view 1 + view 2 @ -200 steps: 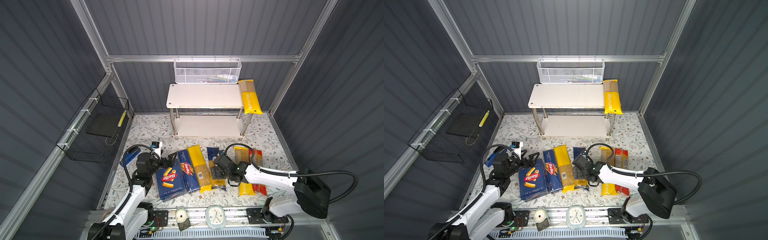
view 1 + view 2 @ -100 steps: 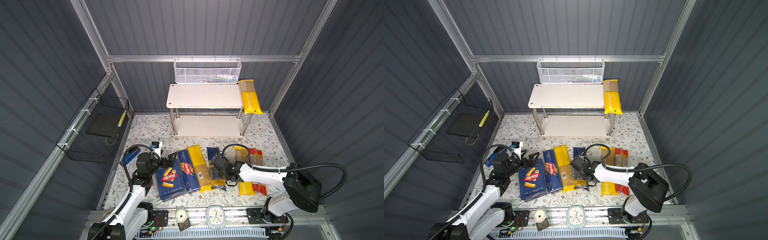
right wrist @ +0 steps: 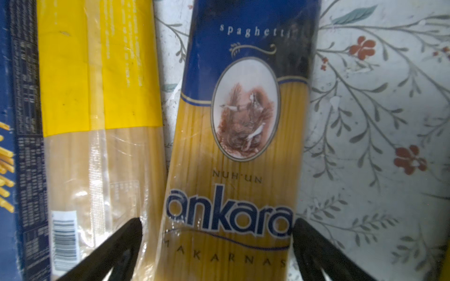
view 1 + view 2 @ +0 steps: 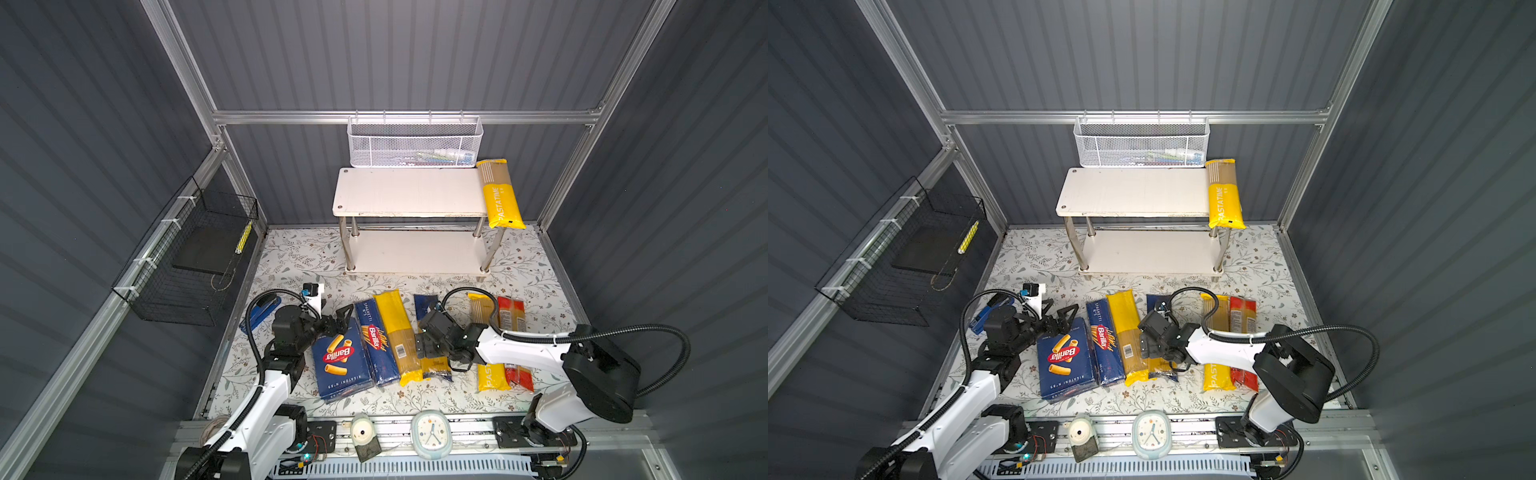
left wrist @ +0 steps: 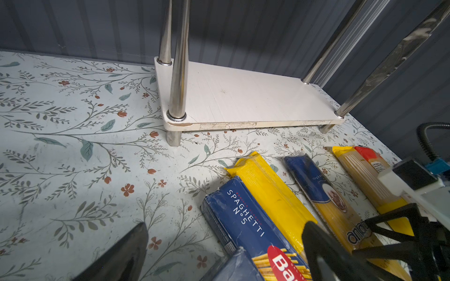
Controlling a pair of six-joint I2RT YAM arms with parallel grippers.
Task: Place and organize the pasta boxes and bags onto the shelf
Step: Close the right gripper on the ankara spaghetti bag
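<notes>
The white two-tier shelf (image 4: pixel 409 193) stands at the back, with one yellow PASTATIME bag (image 4: pixel 500 195) across the right end of its top board. On the floor lie the wide rigatoni box (image 4: pixel 340 361), the spaghetti box (image 4: pixel 374 340), a plain yellow bag (image 4: pixel 397 328), the dark blue ankara bag (image 3: pixel 233 146), another PASTATIME bag (image 4: pixel 484 316) and a red bag (image 4: pixel 513 316). My right gripper (image 3: pixel 218 226) is open and low, one finger on each side of the ankara bag. My left gripper (image 4: pixel 336 320) hangs open over the rigatoni box's far end.
A white mesh basket (image 4: pixel 415 143) hangs on the back wall above the shelf. A black wire basket (image 4: pixel 187 257) hangs on the left wall. A blue stapler-like item (image 4: pixel 262 311) lies at the left floor edge. A clock (image 4: pixel 431 430) sits on the front rail.
My right gripper has shifted slightly left over the ankara bag, and that arm's base link has swung round. The left arm and all the packages have stayed put.
</notes>
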